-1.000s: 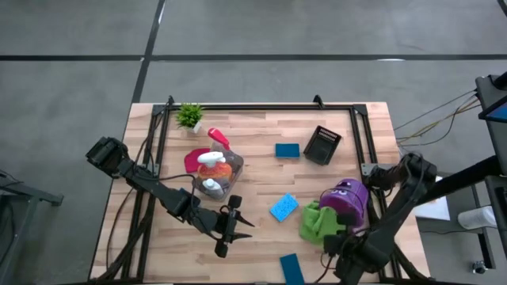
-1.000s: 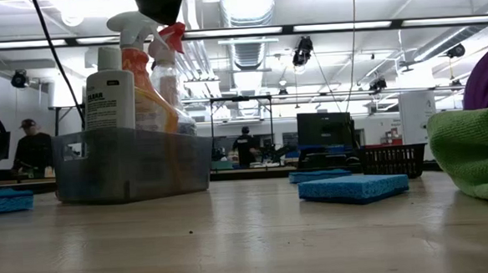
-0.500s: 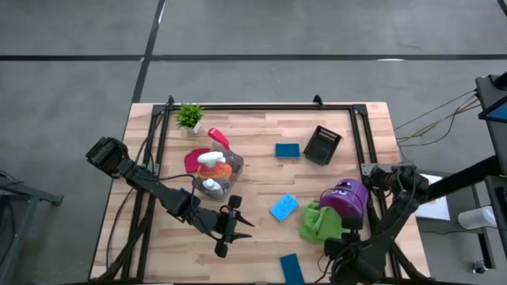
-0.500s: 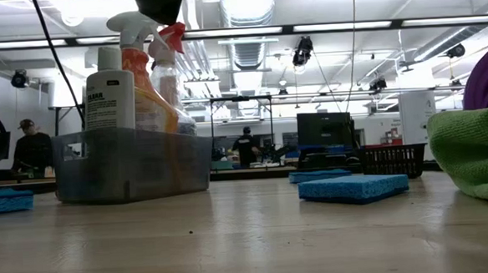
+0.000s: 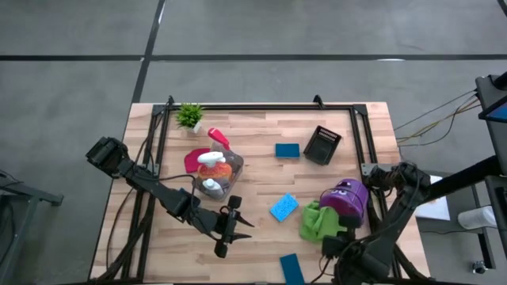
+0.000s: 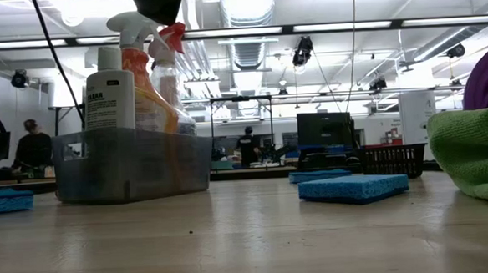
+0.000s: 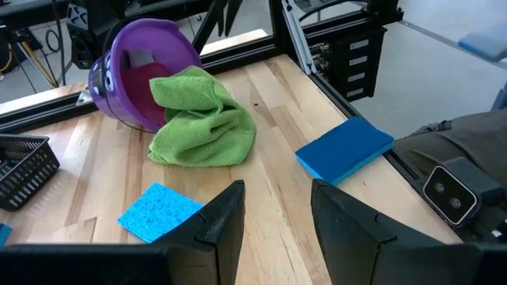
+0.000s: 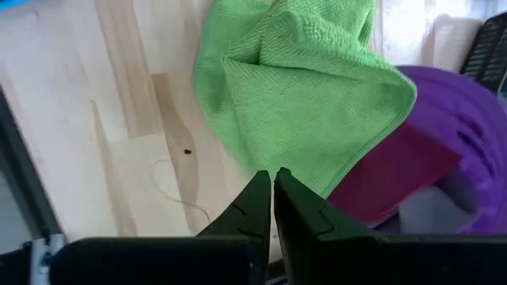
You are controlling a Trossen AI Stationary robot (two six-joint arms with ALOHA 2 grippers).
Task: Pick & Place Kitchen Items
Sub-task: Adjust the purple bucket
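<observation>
From above, you see the left gripper (image 5: pixel 235 224) near the table's (image 5: pixel 261 178) front edge, fingers parted and empty. The right gripper (image 5: pixel 331 252) sits at the front right corner, beside the green cloth (image 5: pixel 317 222) spilling from a tipped purple bowl (image 5: pixel 348 199). Your right wrist view shows its fingers (image 8: pixel 255 207) pressed together, holding nothing, over that cloth.

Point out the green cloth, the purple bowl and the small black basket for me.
green cloth (image 7: pixel 202 119), left wrist view, on its bunched folds.
purple bowl (image 7: pixel 150 51), left wrist view, on the upper inner wall of the tipped bowl.
black basket (image 5: pixel 322 145), high view, on its mesh inside.
</observation>
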